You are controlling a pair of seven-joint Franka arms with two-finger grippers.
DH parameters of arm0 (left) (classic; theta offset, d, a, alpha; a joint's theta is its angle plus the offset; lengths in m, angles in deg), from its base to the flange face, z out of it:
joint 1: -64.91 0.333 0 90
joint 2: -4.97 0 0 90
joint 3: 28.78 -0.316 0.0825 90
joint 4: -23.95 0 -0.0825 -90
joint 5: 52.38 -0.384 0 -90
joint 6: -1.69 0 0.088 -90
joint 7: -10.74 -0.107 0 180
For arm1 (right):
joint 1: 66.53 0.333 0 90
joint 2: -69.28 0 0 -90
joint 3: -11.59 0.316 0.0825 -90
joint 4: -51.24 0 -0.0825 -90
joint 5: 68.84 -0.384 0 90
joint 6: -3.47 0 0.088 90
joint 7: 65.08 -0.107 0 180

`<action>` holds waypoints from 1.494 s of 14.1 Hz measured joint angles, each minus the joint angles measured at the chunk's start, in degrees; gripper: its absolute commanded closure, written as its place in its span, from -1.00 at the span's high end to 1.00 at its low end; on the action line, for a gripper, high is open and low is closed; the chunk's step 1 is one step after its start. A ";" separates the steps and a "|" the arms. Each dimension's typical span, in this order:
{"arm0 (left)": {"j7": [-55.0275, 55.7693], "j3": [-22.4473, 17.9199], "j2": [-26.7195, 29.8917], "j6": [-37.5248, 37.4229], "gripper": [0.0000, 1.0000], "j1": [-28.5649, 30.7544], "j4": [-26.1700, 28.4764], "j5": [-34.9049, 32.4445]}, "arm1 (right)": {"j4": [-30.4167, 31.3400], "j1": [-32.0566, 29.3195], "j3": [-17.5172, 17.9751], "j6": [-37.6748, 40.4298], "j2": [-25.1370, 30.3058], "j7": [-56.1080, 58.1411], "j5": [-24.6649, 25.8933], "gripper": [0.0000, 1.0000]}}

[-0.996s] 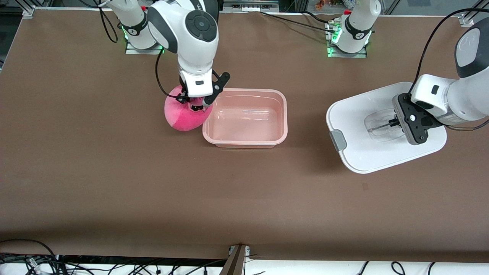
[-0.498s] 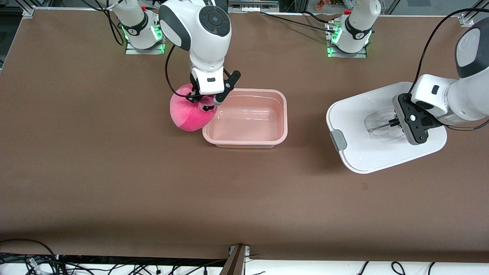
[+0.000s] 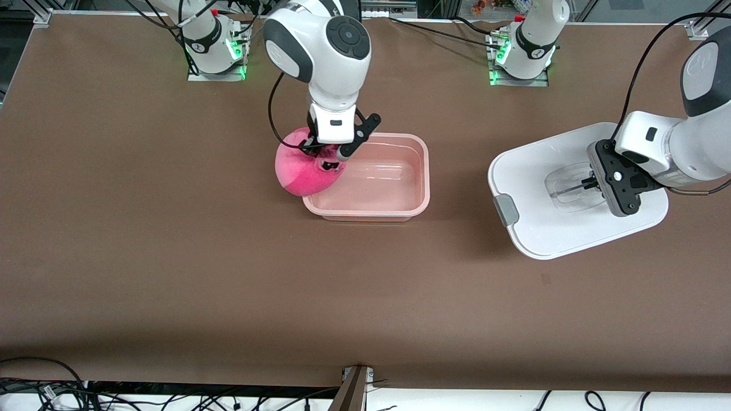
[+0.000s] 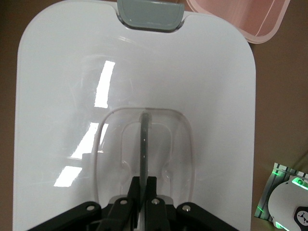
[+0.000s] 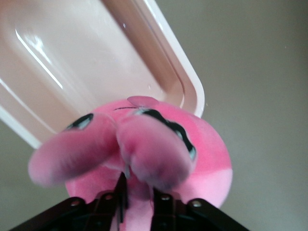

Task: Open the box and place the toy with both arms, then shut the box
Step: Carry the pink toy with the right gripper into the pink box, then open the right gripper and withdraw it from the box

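Note:
The pale pink tub stands open in the middle of the table. My right gripper is opening to let go of the bright pink plush toy in the air over the tub's rim at the right arm's end. In the right wrist view the toy hangs over the tub's corner. The white lid is held above the table toward the left arm's end, apart from the tub. My left gripper is shut on the lid's clear central handle. One grey clip shows on the lid's edge.
The brown table spreads wide nearer the front camera. The two arm bases stand along the edge farthest from the camera. Cables lie along the table's near edge.
My right gripper has carried the toy sideways toward the tub, from beside it to over its rim. The left arm and the lid have not moved.

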 measured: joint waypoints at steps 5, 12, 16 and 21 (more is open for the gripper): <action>-0.03 0.00 -0.03 0.00 -1.00 0.00 0.00 0.00 | -1.66 2.39 0.01 -4.89 -2.27 -7.76 0.36 1.00; -0.24 0.06 -0.08 -0.01 -1.00 0.00 0.01 0.00 | -13.20 3.95 -0.63 10.46 0.24 -10.58 0.34 1.00; -0.25 0.32 -0.12 -0.01 -1.00 -0.06 0.00 0.00 | -13.37 -3.40 -1.86 10.92 -0.72 -10.42 -1.41 1.00; -0.20 1.10 -0.40 -0.02 -1.00 -0.47 0.01 1.96 | -13.36 -15.04 -2.20 10.93 -2.17 -6.48 -2.16 1.00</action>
